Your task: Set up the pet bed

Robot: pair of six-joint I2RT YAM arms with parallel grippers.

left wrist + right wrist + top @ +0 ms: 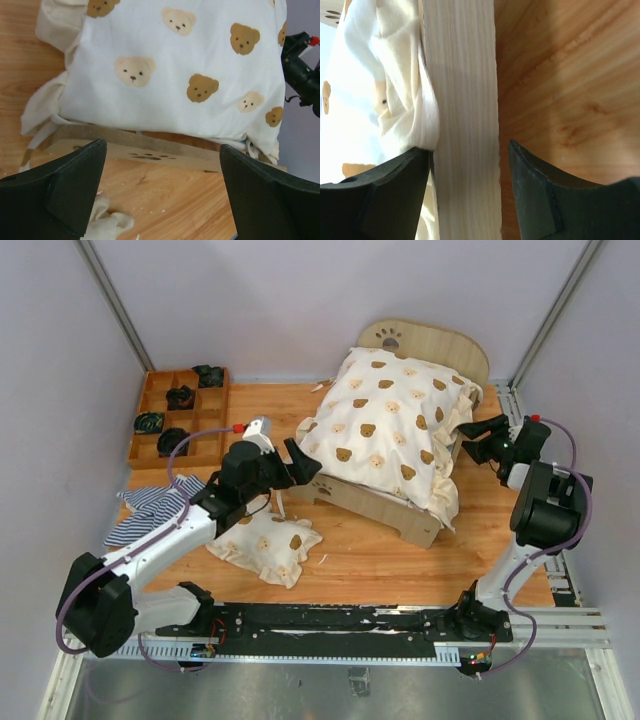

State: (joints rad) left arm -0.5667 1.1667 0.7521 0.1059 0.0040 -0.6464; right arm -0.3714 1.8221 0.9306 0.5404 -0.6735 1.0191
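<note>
— Where does the left arm (165, 538) lie?
— Stretched low from its base, reaching forward and inward. The left tool (292, 472) has its fingers (75, 185) spread wide.
— And the right arm (548, 505)?
— Folded up (elbow bent sharply), wrist turned inward. The right tool (474, 438) points left, its fingers (540, 190) parted too.

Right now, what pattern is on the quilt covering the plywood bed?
Brown and tan bear faces on the cream quilt, clearest in the left wrist view.

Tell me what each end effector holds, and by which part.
Nothing is held. The left end effector is open and empty; the right end effector straddles the side rail of the light plywood bed frame, not yet clamped.
</note>
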